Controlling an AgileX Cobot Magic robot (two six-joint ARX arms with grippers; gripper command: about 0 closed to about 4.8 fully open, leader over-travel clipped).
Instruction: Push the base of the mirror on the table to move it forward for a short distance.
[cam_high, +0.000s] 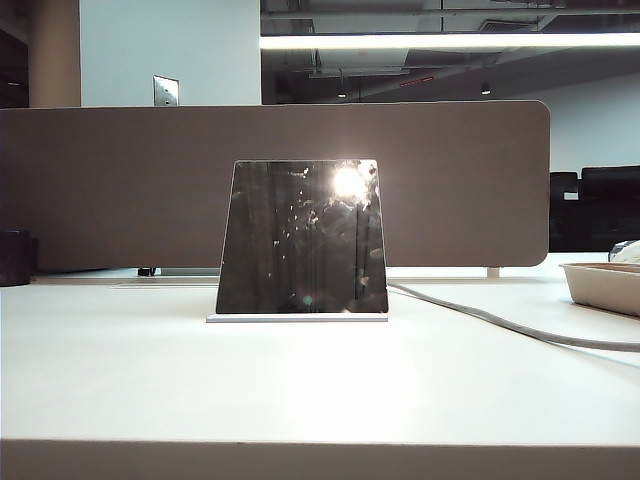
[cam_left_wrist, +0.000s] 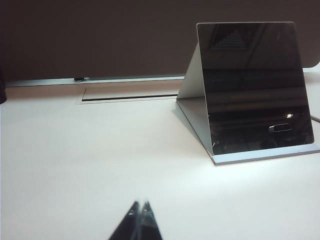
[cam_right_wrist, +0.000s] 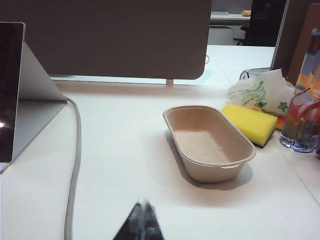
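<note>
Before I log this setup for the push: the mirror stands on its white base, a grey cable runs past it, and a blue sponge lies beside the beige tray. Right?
One thing is wrong: the sponge beside the beige tray is yellow, as the right wrist view shows. The mirror does stand on its white base, with the grey cable running past it.

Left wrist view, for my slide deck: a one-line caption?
Shut left gripper low over the table, short of the mirror on its base.
</note>
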